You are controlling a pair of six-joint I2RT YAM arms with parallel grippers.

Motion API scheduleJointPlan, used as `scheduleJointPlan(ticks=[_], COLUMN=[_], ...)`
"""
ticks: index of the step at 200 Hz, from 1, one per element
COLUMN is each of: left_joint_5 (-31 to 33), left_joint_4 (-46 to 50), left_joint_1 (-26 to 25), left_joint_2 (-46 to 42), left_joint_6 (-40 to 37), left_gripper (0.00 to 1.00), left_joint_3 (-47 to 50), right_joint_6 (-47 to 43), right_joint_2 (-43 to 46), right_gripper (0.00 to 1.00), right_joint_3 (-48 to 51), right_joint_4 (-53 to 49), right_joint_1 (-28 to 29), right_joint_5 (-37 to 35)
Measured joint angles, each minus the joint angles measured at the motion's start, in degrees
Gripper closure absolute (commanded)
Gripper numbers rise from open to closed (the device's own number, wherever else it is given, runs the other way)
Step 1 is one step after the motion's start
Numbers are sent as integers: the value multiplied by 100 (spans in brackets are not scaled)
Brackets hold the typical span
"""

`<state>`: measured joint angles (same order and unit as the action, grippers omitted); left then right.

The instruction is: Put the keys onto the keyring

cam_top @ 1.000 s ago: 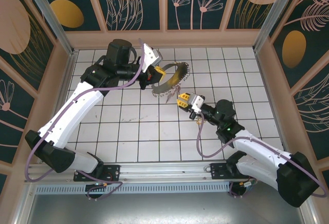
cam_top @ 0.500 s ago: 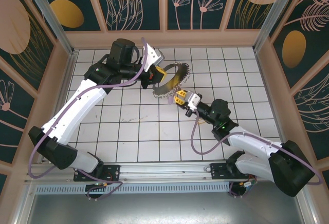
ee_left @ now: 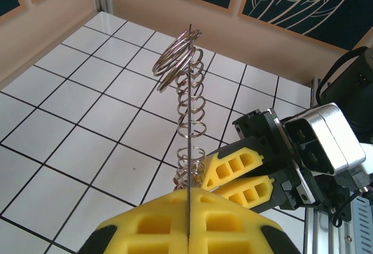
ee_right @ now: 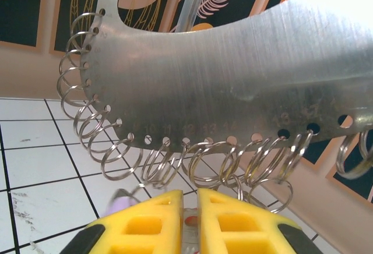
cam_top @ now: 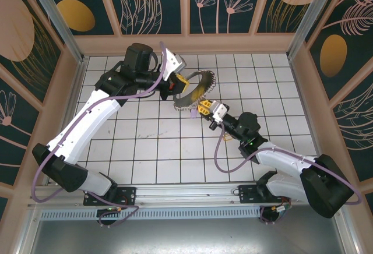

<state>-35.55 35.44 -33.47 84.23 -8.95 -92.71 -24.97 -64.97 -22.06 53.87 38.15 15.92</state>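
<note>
The left end effector [ee_left: 189, 201] is clenched on the large thin silver-grey metal keyring [ee_right: 233, 73]; the right end effector [ee_right: 191, 201] grasps tiny reddish keys [ee_right: 189, 222], mostly hidden, just below it.

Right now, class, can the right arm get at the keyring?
Likely yes: the right gripper is just below the keyring, at its fringe, with nothing between; the left gripper holds it up.

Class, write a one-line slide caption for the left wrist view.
Left hand clamps the keyring edge-on, small rings fringing it, right hand close beside.
</note>
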Motion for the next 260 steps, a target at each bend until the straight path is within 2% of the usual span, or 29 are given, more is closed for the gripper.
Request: scheduleJointPlan(ticks=[171,260], left_joint_5=[0,0], left_joint_4=[-9,-9], left_joint_1=[-2,-2], left_joint_2=[2,2], left_joint_6=[195,223], left_gripper=[100,100], left_joint_3=[2,2], right_joint_6=[-2,-4], right_joint_2=[-79,-212], right_gripper=[85,77], right_joint_3=[26,26], right_joint_4=[304,494], right_joint_1=[0,24], right_joint_5=[127,151])
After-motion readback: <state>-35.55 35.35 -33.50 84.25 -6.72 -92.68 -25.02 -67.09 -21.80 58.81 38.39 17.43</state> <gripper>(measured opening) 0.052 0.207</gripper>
